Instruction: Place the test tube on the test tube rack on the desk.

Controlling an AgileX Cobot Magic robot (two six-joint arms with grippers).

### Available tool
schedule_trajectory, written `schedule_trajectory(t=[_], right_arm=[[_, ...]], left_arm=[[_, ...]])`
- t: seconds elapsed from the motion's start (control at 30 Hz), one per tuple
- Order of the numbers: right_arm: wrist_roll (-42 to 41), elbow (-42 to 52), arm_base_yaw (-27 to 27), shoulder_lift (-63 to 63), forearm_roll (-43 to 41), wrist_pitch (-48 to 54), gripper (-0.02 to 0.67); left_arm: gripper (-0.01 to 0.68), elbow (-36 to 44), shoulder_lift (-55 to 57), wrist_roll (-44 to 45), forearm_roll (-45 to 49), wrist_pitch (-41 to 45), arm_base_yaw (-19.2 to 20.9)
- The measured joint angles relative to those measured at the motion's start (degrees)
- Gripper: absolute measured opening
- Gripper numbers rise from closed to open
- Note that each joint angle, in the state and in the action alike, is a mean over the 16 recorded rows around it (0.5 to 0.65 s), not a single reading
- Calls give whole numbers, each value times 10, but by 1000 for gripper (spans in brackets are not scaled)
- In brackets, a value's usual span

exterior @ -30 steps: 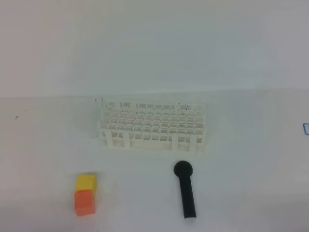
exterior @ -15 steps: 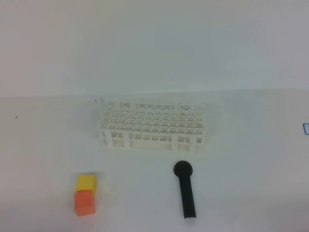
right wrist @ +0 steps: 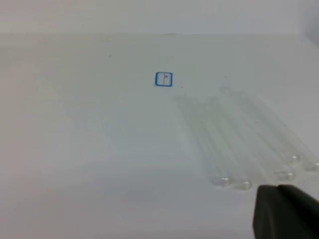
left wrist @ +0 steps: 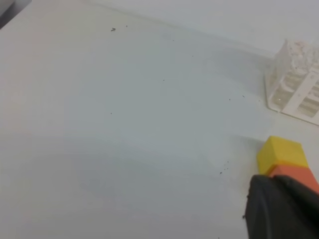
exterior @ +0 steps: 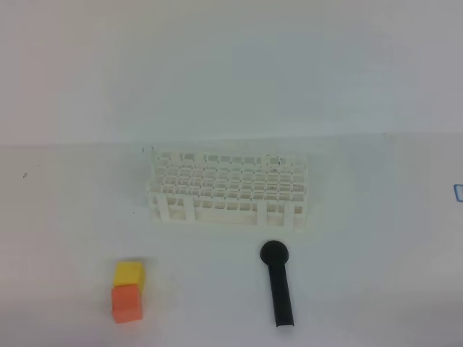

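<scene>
The white test tube rack stands on the desk in the middle of the exterior view, and one corner of the rack shows in the left wrist view. Several clear test tubes lie side by side on the desk in the right wrist view, just ahead of my right gripper. Only a black part of that gripper shows at the bottom right, shut and empty. My left gripper is likewise a black shape at the frame's lower right, shut and holding nothing. Neither arm appears in the exterior view.
A black round-headed stick lies in front of the rack. A yellow cube and an orange cube sit together at the front left, right ahead of the left gripper. A small blue square mark lies beyond the tubes.
</scene>
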Motion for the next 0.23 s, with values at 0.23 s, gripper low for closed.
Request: schedule_trajectory(t=[0.23], right_arm=[[0,0,0,0,0,0,-1]], left_arm=[[-1,0,0,0,0,0,0]])
